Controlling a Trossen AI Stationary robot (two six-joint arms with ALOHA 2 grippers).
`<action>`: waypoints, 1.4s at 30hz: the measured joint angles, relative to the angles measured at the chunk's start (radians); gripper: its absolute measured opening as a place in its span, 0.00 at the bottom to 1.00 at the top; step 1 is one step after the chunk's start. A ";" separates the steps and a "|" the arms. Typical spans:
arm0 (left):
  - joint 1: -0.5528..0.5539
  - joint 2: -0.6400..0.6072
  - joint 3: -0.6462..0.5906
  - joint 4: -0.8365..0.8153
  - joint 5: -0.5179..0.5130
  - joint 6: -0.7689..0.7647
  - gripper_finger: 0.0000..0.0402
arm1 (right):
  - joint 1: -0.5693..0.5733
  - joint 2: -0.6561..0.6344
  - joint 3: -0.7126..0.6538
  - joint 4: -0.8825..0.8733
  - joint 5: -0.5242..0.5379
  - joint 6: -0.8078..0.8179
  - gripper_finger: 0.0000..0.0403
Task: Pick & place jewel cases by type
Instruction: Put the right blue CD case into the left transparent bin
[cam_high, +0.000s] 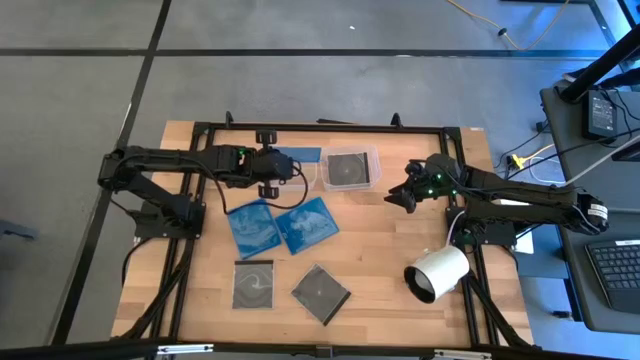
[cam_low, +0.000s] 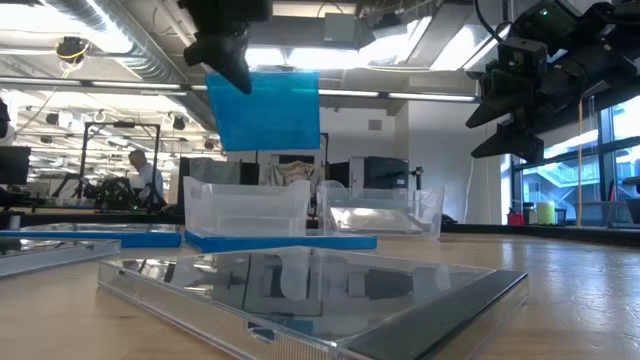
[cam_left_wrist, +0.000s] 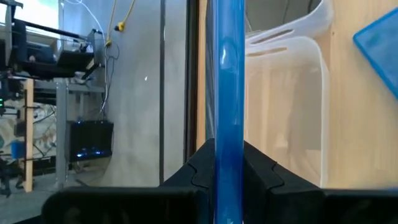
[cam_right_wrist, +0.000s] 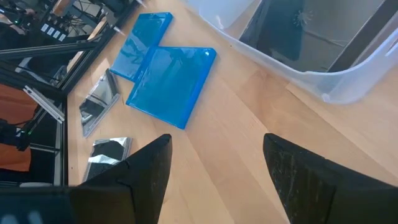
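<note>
the left gripper (cam_high: 290, 170) is clamped on a blue case (cam_low: 262, 110), held upright in the air above the left tub (cam_high: 312, 180) at the far side. the right gripper (cam_high: 398, 196), fingers apart and empty, hovers right of the right tub (cam_high: 374, 155), which holds a dark case (cam_high: 346, 168).

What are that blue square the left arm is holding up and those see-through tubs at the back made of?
The held blue case, clamped in the left tool, looks like glossy translucent plastic: the ceiling lights glow faintly through it. The tubs seem thin clear plastic, slightly frosted; the room shows hazily through their walls.
</note>
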 joint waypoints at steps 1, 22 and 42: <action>0.000 -0.001 -0.005 0.002 -0.004 0.000 0.09 | 0.000 0.000 0.000 0.000 0.000 0.000 0.63; -0.135 -0.001 -0.013 0.033 -0.242 0.088 0.08 | 0.010 0.020 0.001 0.473 0.088 0.161 0.63; -0.319 0.158 -0.012 0.039 -0.773 0.206 0.09 | 0.049 0.518 0.122 1.005 0.091 0.234 0.63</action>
